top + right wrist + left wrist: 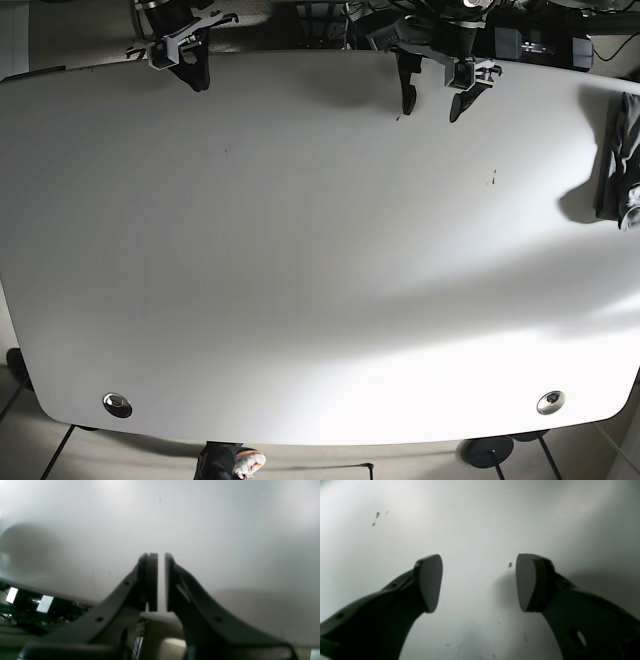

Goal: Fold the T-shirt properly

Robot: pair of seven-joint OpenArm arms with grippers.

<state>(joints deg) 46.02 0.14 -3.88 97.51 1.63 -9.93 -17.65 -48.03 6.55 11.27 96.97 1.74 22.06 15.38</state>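
The T-shirt is a dark grey bundle lying crumpled at the table's far right edge, partly cut off by the frame; it shows in neither wrist view. My left gripper hovers open and empty over the back of the white table, well left of the shirt. In the left wrist view it has its pads wide apart over bare tabletop. My right gripper is at the back left corner, far from the shirt. In the right wrist view it holds nothing and only a thin slit separates its pads.
Two round metal grommets sit near the table's front corners. Small reddish specks mark the tabletop by my left gripper. Cables and dark equipment line the back edge. A person's foot shows below the front edge.
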